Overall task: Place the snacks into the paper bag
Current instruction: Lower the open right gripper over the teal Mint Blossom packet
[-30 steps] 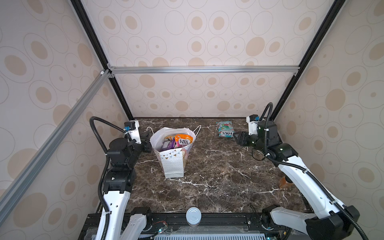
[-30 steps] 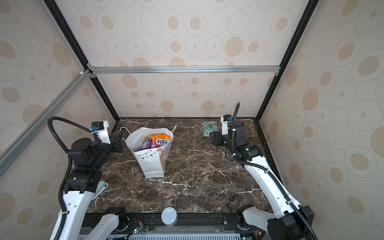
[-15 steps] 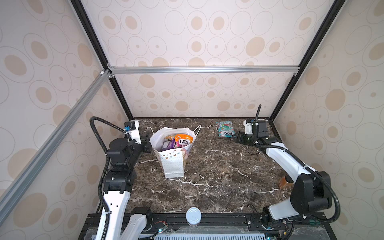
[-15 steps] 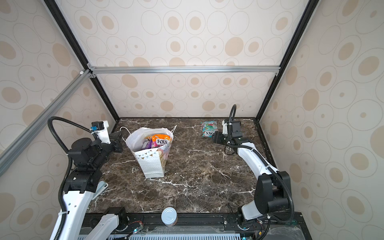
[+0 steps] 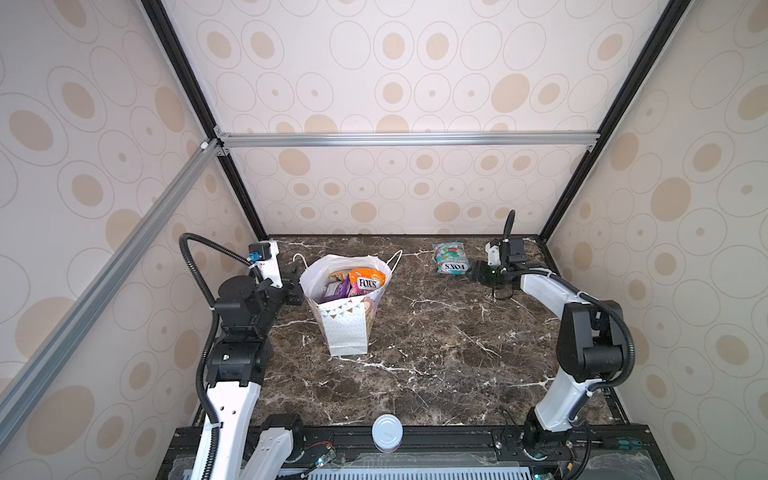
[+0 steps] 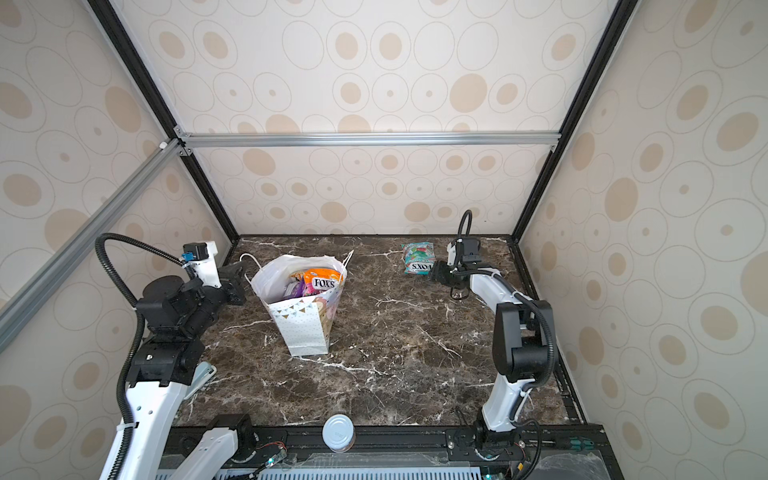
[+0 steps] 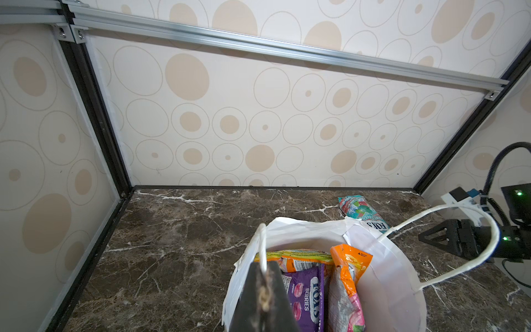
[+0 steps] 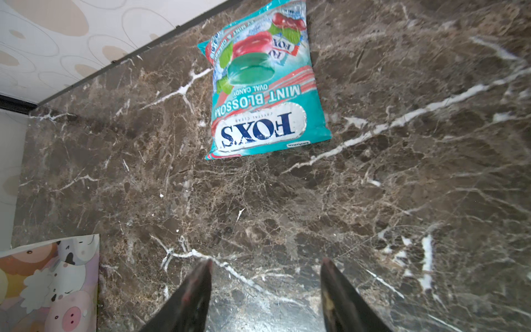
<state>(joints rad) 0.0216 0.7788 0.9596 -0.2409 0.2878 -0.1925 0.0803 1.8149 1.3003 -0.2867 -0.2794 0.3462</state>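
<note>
The white paper bag [image 5: 347,328] [image 6: 303,328] stands left of centre with its mouth held wide. Inside it lie several snacks, among them an orange packet [image 5: 365,280] [image 7: 347,267] and a purple one [image 7: 307,293]. My left gripper [image 5: 297,282] [image 7: 263,276] is shut on the bag's near cord handle at the rim. One teal snack [image 5: 450,257] [image 6: 419,257] [image 8: 264,86] lies flat near the back wall. My right gripper [image 5: 471,272] [image 8: 265,263] hovers low just right of it, open and empty, a short gap from the packet's edge.
A white round cap [image 5: 387,432] [image 6: 338,432] sits at the table's front edge. The bag's animal-print side [image 8: 48,281] shows in the right wrist view. The back wall runs close behind the teal packet, and the black frame post [image 5: 552,224] stands by the right arm.
The right arm has reached down, bringing its gripper lower beside the teal packet. The left arm and the bag have not moved.
</note>
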